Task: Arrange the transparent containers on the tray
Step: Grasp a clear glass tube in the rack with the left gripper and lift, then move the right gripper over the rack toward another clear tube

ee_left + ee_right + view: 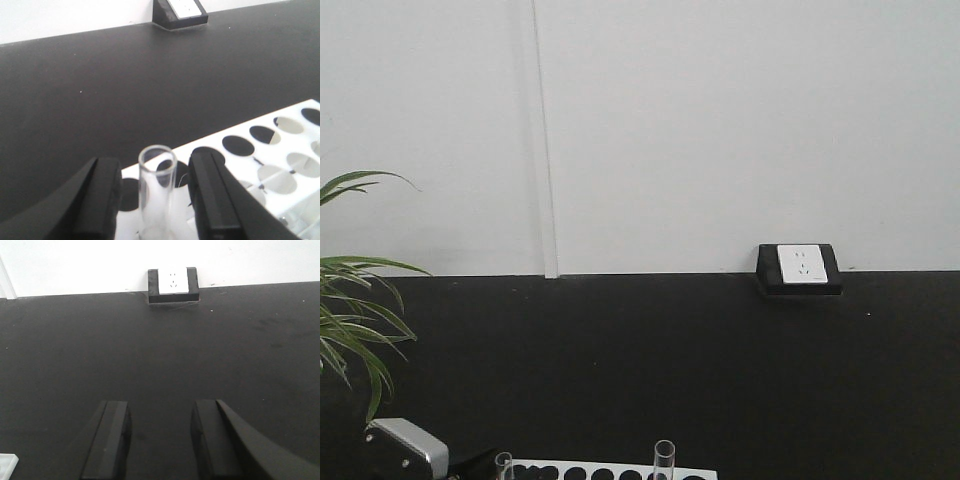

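Observation:
A clear glass test tube [157,192] stands upright in the white rack [235,162], one of the transparent containers. My left gripper [156,166] is open around it, with a black finger on each side and a visible gap to the glass on both. In the front view two tube tops [503,463] [664,458] rise from the rack [610,471] at the bottom edge. My right gripper [159,412] hangs open over bare black tabletop with nothing between its fingers. The tray is the white rack.
The rack has rows of black round holes [238,145]. A black-framed wall socket [799,268] sits at the table's back edge against the white wall. Green plant leaves [350,310] reach in at the left. A silver part of the left arm [406,449] shows low left.

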`<state>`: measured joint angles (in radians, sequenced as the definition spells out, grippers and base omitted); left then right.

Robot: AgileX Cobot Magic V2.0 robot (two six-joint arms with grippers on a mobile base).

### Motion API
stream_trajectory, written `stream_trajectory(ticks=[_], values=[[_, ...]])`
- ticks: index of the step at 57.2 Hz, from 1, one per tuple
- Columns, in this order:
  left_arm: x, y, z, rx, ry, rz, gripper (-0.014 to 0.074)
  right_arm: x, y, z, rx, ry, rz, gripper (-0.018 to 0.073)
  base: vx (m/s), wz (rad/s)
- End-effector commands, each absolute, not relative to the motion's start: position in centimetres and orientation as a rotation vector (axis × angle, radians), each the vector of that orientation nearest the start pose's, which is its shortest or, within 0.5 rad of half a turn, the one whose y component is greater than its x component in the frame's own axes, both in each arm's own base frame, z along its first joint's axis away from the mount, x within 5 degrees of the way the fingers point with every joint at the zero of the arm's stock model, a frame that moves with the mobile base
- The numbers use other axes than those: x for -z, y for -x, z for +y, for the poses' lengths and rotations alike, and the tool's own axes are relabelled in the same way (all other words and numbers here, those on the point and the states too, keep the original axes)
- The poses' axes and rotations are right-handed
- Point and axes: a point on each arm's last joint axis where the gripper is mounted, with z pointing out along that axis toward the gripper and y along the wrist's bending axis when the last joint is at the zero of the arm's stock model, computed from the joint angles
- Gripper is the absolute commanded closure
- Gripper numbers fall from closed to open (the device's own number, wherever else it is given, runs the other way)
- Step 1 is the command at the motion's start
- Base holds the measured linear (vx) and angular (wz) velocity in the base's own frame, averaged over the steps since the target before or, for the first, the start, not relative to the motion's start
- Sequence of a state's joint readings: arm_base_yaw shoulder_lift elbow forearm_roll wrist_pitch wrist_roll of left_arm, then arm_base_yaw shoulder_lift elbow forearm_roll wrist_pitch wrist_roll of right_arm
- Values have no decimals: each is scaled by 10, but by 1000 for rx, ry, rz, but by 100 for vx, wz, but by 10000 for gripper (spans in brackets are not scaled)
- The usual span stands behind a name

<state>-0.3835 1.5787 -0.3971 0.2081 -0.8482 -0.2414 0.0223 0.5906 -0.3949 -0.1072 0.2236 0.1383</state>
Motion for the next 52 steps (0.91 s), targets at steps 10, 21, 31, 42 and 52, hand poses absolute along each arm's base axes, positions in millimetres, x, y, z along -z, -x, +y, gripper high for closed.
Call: stream_trajectory(ticks=[10, 21, 31, 42, 52], values=[[-185, -244, -116, 525, -348, 1676, 246, -295, -129, 1, -20, -16, 1798, 181, 0, 0], [-185, -245, -117, 526, -348, 1675, 336, -295, -129, 1, -20, -16, 1798, 181, 0, 0], [-185, -245, -117, 527, -348, 1673, 392, -295, -129, 1, -20, -16, 1798, 181, 0, 0], [-196, -242, -116, 533, -342, 1626, 403, -295, -129, 1, -20, -16, 1797, 183, 0, 0], [-222, -234, -112, 529, -337, 1551, 403, -297, -129, 2, -23, -14, 1771, 184, 0, 0]])
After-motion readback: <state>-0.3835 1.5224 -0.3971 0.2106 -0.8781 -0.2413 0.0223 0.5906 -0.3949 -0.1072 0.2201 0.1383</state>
